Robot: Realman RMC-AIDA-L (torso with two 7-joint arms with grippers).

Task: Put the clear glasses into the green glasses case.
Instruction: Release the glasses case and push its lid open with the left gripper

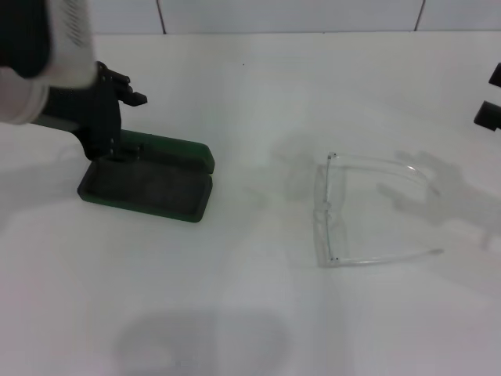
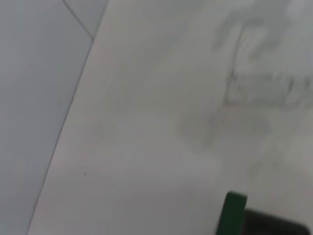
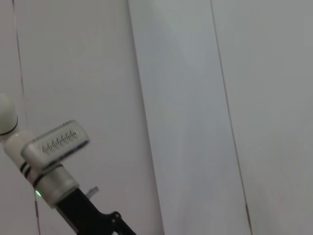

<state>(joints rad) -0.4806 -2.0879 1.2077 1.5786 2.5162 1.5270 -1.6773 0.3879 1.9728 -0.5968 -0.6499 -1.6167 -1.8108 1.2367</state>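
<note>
Green and open, the case (image 1: 149, 182) lies on the left of the white table (image 1: 235, 298), its lid flat on the far side. The left gripper (image 1: 117, 145) is down at the case's far left corner, at the lid; its fingers are partly open. The glasses (image 1: 344, 211) lie well apart to the right, arms unfolded and pointing right. The right gripper (image 1: 489, 98) shows only at the far right edge, just its two black fingertips.
</note>
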